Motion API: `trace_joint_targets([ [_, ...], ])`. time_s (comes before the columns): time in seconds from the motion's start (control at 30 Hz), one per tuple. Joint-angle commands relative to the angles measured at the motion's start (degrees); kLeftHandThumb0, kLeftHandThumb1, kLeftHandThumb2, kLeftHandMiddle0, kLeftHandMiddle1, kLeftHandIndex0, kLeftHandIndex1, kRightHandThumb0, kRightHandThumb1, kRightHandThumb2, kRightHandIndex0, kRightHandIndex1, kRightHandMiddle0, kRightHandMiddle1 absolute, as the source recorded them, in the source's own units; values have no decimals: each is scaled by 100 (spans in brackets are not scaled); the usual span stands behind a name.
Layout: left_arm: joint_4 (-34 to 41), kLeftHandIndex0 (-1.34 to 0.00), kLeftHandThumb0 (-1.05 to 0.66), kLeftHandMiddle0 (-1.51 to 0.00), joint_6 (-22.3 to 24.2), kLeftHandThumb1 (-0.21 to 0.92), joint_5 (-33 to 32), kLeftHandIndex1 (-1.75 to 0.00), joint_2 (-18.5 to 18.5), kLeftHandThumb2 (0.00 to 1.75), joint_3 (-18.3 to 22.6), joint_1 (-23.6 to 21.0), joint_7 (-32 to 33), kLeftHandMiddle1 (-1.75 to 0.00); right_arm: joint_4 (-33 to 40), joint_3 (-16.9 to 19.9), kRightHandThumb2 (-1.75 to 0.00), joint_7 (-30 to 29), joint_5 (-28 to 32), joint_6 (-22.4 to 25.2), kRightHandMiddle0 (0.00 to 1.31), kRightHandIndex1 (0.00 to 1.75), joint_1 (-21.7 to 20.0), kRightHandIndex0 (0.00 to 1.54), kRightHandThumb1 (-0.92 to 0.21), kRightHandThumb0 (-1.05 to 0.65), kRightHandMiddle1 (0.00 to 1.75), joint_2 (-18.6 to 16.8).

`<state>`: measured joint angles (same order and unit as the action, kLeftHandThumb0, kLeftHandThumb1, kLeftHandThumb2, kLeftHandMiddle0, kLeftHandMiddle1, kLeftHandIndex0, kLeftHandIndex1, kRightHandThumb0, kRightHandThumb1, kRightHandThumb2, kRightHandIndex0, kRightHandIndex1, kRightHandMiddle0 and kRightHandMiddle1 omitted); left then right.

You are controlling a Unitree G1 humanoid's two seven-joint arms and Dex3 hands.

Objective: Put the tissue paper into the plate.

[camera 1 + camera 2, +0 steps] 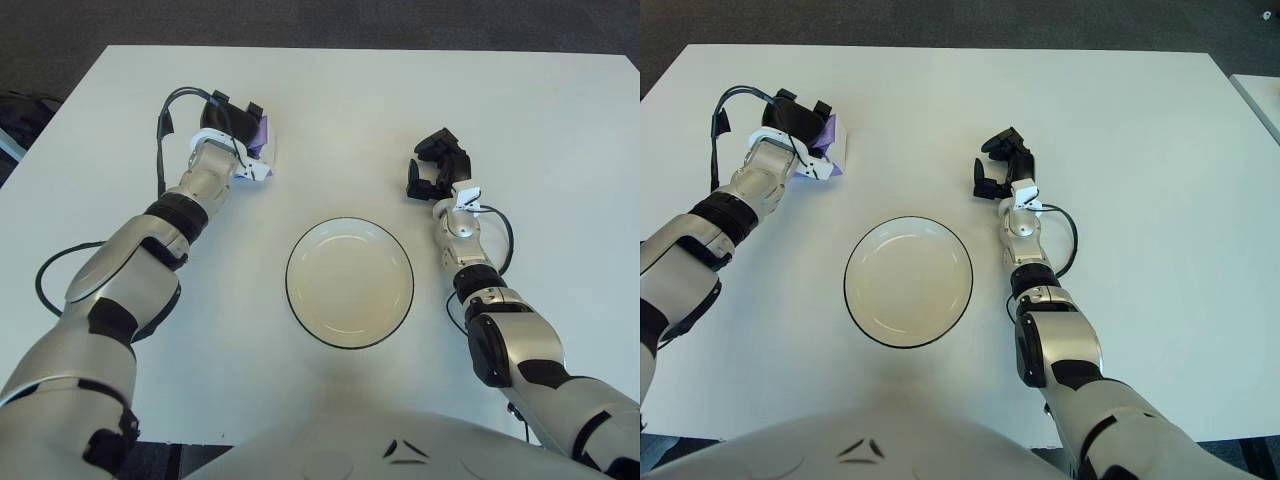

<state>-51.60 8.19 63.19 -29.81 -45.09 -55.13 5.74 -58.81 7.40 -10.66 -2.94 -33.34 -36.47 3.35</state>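
Observation:
The tissue paper (260,133), a small purple and white pack, is at the back left of the white table. My left hand (230,122) is on it from the left, black fingers curled around the pack, which sits low at the tabletop. The hand hides most of the pack. A white plate (292,285) with a dark rim stands in the middle, nearer to me, with nothing in it. My right hand (436,163) shows to the right of the plate and a little beyond it, fingers relaxed and holding nothing.
The white table (560,130) spreads wide on all sides. Black cables loop along my left forearm (165,130) and by my right wrist (500,235). Dark floor lies beyond the far edge.

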Motion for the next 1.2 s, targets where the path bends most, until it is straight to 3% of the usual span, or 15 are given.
trace_joint_targets([
  [0.0, -826, -53, -34, -107, -1231, 37, -228, -174, -88, 124, -157, 642, 216, -175, -1048, 127, -142, 60, 171, 1140, 55, 175, 1485, 73, -19, -1, 159, -145],
  [0.17, -771, -48, -41, -114, -1657, 48, -393, -174, -91, 110, -37, 366, 116, -175, -1063, 159, -143, 112, 202, 1142, 55, 175, 1480, 73, -19, -1, 159, -153],
  [0.4, -328, -43, -41, -117, -1837, 56, -792, -175, -182, 100, 318, 214, -134, -175, -1076, 178, -142, 155, 208, 1149, 55, 175, 1480, 73, -19, -1, 158, -154],
  [0.63, -123, -57, -40, -110, -2030, 61, -1049, -150, -277, 76, 666, 276, 379, -175, -1100, 173, -141, 143, 175, 1151, 55, 175, 1485, 72, -20, -1, 158, -163],
  [0.93, -234, -65, -41, -109, -2060, 59, -1136, -140, -173, 71, 876, 212, 765, -175, -1109, 186, -141, 150, 157, 1132, 54, 175, 1493, 72, -20, -1, 159, -172],
  [1.0, -287, -66, -42, -110, -2077, 54, -1197, -144, -134, 81, 942, 185, 826, -175, -1106, 183, -141, 161, 153, 1124, 53, 175, 1500, 72, -20, -1, 160, -171],
  [1.1, -356, -63, -46, -111, -2128, 38, -1328, -164, -79, 115, 1067, 142, 945, -175, -1106, 179, -141, 181, 146, 1118, 53, 175, 1507, 72, -20, -1, 160, -165],
  [1.17, -393, -63, -47, -111, -2183, 33, -1439, -169, -44, 125, 1179, 104, 1066, -175, -1109, 174, -141, 187, 139, 1124, 53, 175, 1502, 72, -20, -1, 160, -161],
])
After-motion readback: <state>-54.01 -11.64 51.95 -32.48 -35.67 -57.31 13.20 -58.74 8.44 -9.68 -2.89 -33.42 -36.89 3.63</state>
